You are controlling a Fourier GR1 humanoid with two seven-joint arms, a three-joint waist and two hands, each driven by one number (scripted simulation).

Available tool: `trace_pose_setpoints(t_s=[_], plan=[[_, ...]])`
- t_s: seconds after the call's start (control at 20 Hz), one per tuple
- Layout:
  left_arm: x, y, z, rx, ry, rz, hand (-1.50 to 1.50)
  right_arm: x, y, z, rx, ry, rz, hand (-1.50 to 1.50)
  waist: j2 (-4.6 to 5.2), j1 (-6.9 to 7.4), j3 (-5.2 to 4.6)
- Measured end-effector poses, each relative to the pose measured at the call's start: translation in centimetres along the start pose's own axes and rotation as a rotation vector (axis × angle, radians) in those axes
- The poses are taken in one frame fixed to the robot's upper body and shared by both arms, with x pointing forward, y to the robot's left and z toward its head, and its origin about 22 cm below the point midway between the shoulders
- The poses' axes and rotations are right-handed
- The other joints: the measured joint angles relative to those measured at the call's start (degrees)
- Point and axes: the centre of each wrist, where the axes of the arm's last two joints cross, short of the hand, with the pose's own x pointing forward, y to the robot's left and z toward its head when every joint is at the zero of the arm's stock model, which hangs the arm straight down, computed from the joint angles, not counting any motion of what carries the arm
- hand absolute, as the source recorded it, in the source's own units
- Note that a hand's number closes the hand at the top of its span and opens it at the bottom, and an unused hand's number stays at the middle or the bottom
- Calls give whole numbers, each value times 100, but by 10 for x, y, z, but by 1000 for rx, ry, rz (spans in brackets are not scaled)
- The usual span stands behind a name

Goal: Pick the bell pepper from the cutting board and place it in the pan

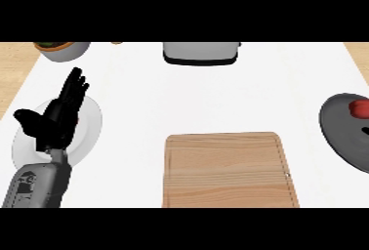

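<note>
Pepper [358,108]: red — already in pan [338,127], task's end.
Board [229,171]: bare.
Left hand [56,117]: resting, fingers straight, holding nothing.

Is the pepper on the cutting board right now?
No, the cutting board is bare, and the red pepper lies in the dark pan at the right edge.

A bare cutting board [229,170] lay at the lower middle of the white counter [216,97]. The red pepper [359,108] sat in the grey pan [342,132] at the right edge. The left hand [56,117] rested open, fingers up, over a white plate [90,128] at the left. A pot [63,50] and a toaster [201,52] stood along the far edge.
</note>
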Motion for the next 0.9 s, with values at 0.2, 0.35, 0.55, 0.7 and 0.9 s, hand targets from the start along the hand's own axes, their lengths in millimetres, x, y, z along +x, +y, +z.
trace_pose_setpoints(t_s=[0.2,0.35,0.55,0.7,0.9], plan=[[-1,11,3,14,14,3,0,-22,-20,14,9,-7,-139,-150,-41,-91,-15],[-5,8,4,24,20,1,0,-39,-40,28,46,-28,-217,-150,-69,-174,-26],[-5,10,5,43,32,-3,0,-57,-73,46,95,-68,-280,-150,-104,-261,-43],[-3,8,6,46,33,-9,0,-69,-95,65,109,-92,-304,-150,-119,-304,-54],[-4,12,10,51,34,-11,0,-79,-124,92,98,-90,-296,-150,-119,-321,-63]])
